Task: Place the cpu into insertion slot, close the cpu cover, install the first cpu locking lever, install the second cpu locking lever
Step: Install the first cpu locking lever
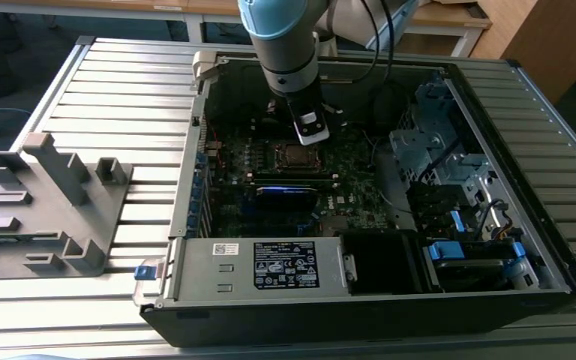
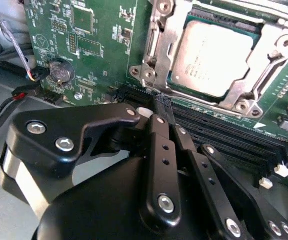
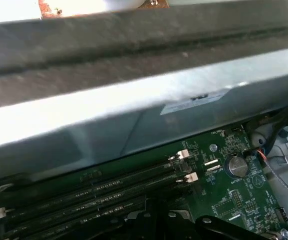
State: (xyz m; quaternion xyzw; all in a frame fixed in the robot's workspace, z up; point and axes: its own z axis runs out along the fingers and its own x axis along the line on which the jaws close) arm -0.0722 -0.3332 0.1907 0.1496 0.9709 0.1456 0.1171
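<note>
Exterior view, case: an open computer case (image 1: 528,247) lies on a slatted tabletop (image 1: 118,82), filling the middle and right of the frame.
Exterior view, arm: the arm comes down from the top centre, its gripper (image 1: 311,135) hanging just above the socket on the motherboard (image 1: 348,169).
Exterior view, cpu: the cpu (image 1: 295,156) shows as a small dull square at the frame's centre, directly below the gripper.
Exterior view, other: a grey plastic fixture (image 1: 43,202) stands at the left edge; the power supply (image 1: 258,266) sits at lower centre.
Second wrist view, cpu: the cpu (image 2: 215,59) lies flat in the socket at upper right.
Second wrist view, cover: the cpu cover (image 2: 156,47) lies down around the chip, its window framing the metal top.
Second wrist view, fingers: the fingers (image 2: 163,107) are drawn together at the frame's centre, holding nothing, tips just short of the socket's near edge.
Second wrist view, other: a coin battery (image 2: 59,71) sits at upper left; memory slots (image 2: 234,140) run to the right.
First wrist view: the case wall (image 3: 133,110) spans the upper half; memory slots (image 3: 98,192) and the battery (image 3: 235,166) lie below.
Progress: the chip looks seated and the cover looks lowered. Whether either locking lever is latched I cannot tell.
</note>
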